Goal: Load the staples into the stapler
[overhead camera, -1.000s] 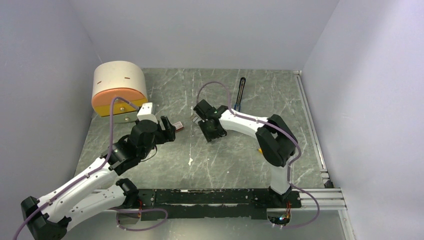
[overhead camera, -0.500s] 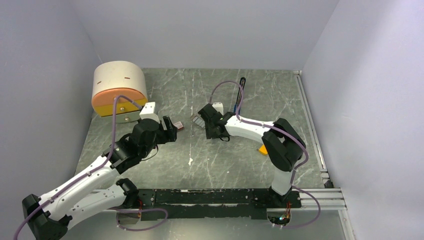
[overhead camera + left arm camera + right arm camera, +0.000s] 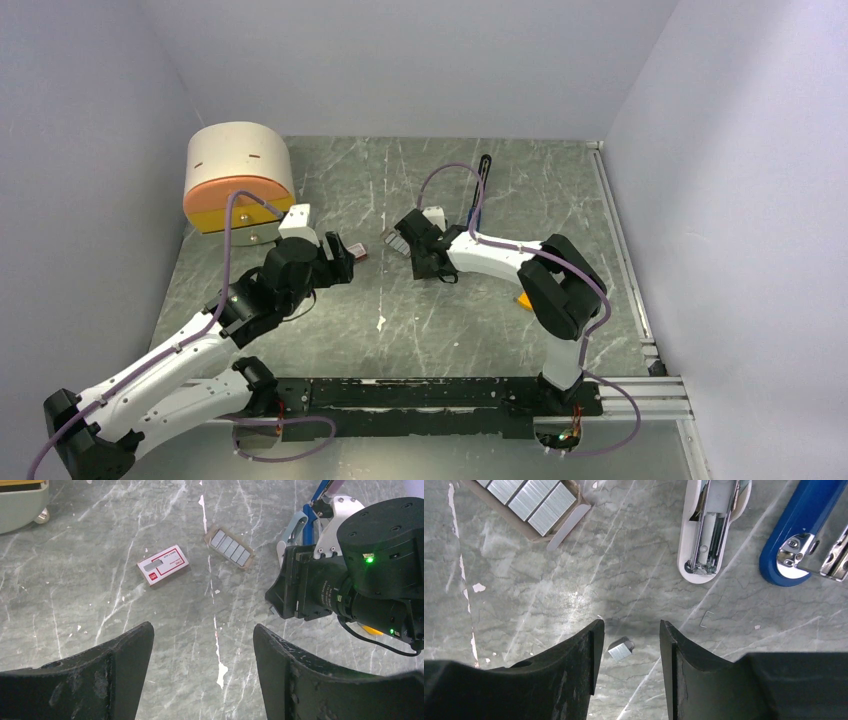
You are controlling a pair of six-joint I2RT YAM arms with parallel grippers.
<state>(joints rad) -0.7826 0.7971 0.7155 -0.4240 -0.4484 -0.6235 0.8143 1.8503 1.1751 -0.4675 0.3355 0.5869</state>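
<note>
Since a second before, the right arm had turned its wrist and carried its elbow rightward; the left arm had barely shifted. The stapler [image 3: 484, 170] lay on the far part of the table [image 3: 450, 330], its long axis running 12 to 6 o'clock from above. Which end was its front could not be told. In the right wrist view its pale body was cropped at the top edge, rounded end nearest, at 1 o'clock from the right gripper [image 3: 628, 630]. The staples [image 3: 531, 497] sat in a cardboard tray [image 3: 569, 522] at that gripper's 11 o'clock, partly cropped. A short staple strip [image 3: 620, 651] lay between its half-spread fingers, touching neither, so nothing was held. The left gripper [image 3: 202, 627] gaped wide and empty, with the tray at about its 12 o'clock, well apart.
</note>
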